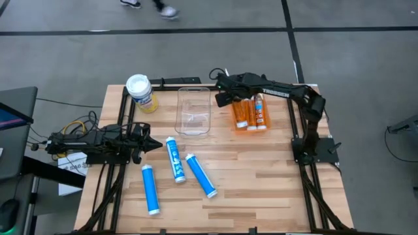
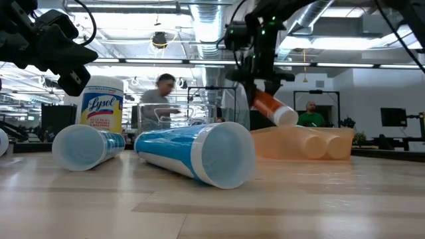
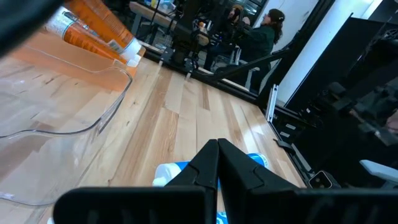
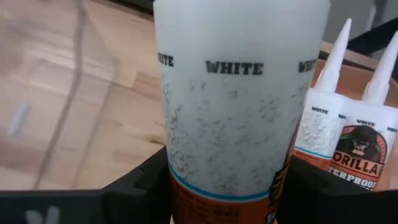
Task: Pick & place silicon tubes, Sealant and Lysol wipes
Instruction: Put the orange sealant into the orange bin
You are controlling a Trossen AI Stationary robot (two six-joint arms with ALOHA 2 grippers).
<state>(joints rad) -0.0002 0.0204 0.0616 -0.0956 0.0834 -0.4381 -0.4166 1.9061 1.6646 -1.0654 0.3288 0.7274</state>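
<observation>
1. High view: wood table [image 1: 261, 170], dark frame along its edges. My right gripper [image 1: 225, 98] sits at the back, just over the orange tray [image 1: 250, 125], clamped on an orange sealant tube [image 1: 239, 112]; two more sealant tubes [image 1: 260, 112] lie in the tray beside it. Clear bin [image 1: 194, 109] is left of the tray. Lysol wipes [image 1: 141, 93] stand upright at the back-left corner, white lid, yellow label. Three blue silicone tubes [image 1: 174, 159] lie loose at front-left centre; right-front half of the top is bare wood. My left gripper [image 1: 149, 145] is low at the left edge, tips pointing at the blue tubes, not touching.
2. Low view: held sealant tube [image 2: 272, 108] is tilted, lifted above the tray [image 2: 335, 147]. Blue tubes [image 2: 192, 151] lie on their sides, round open ends facing cam. Wipes canister [image 2: 101, 105] behind them. People [image 2: 163, 93] in the room beyond.
3. Left wrist: fingers [image 3: 239, 169] pressed together, nothing between; blue tube [image 3: 171, 171] just past the tips. Clear bin rim [image 3: 106, 118], smooth plastic.
4. Right wrist: fingers [image 4: 134, 183] grip both sides of the tube [image 4: 239, 106], white speckled body marked WHITE, orange band. Two nozzled tubes [image 4: 357, 137] alongside.
</observation>
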